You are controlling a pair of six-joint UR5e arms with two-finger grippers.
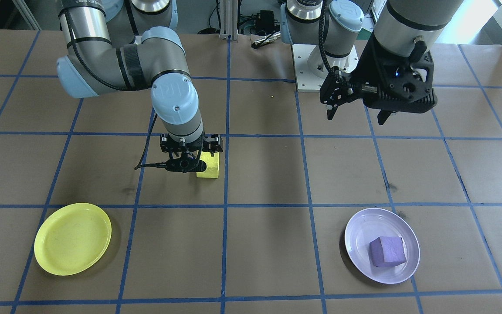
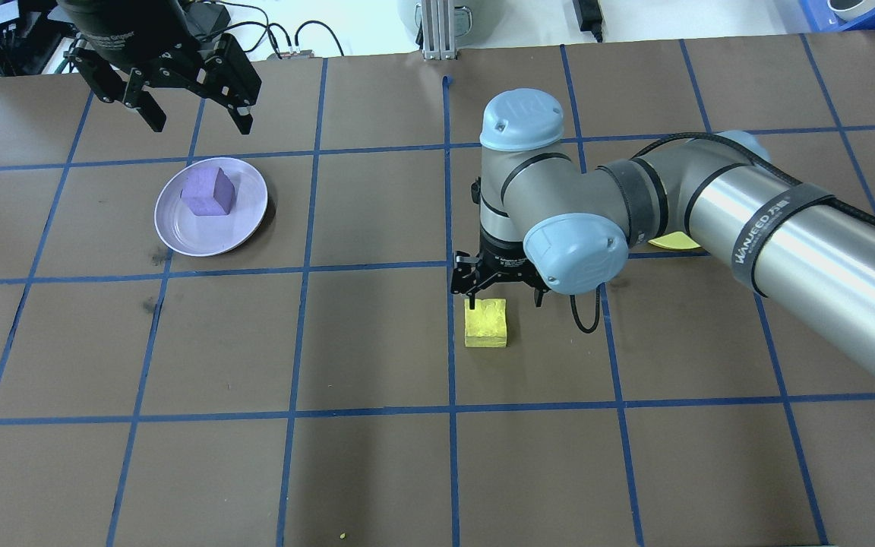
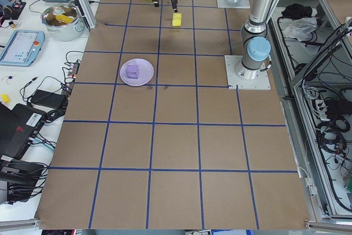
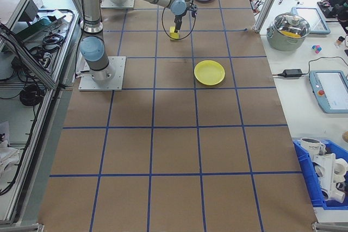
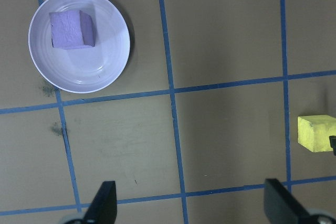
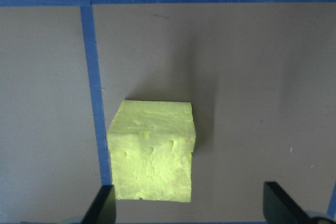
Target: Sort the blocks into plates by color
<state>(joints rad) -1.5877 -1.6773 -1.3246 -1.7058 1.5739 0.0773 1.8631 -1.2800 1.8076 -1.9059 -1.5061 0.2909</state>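
right gripper [image 6: 189, 203] low over yellow block [image 6: 152, 150] on worktop [image 2: 377, 471], fingers [image 6: 102, 205] spread wide, not gripping, left gripper [image 2: 193, 106] raised near lavender plate [image 2: 179, 228], fingers open, empty, purple block [image 2: 210, 192] in that plate, yellow plate [image 1: 72, 238] apart

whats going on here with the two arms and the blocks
The robot is sorting blocks by color. The purple block already sits in the lavender plate, with the left pincer open and raised nearby. The right pincer is open, hovering right over the yellow block on the table. The yellow plate holds nothing yet.
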